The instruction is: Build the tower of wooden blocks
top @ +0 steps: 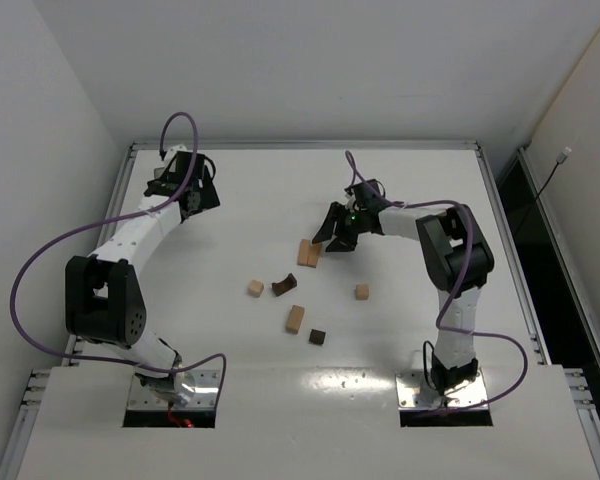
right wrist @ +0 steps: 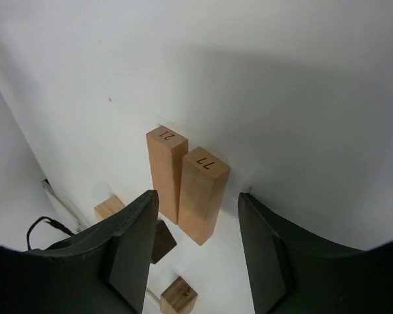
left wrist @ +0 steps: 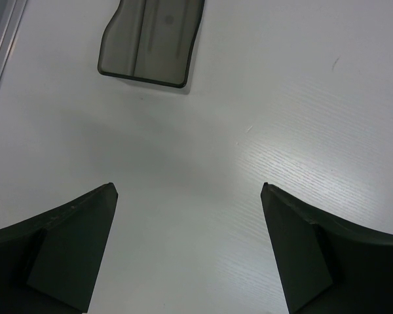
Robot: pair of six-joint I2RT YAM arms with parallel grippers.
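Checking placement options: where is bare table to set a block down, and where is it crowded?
Bare: far strip of the table between left end effector and right end effector; the near strip between the dark cube and arm bases. Crowded: centre, around the paired tan bars and dark arch.

From above, two touching tan bars point(top: 308, 253) block the right gripper point(top: 328, 242) at 8 o'clock — scattered blocks point(top: 295, 318) crowd 7 — the table point(top: 270, 190) lies open toward 11.

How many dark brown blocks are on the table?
2: an arched one mid-table beside a tan cube, and a small one nearer the arm bases. None seem hidden.
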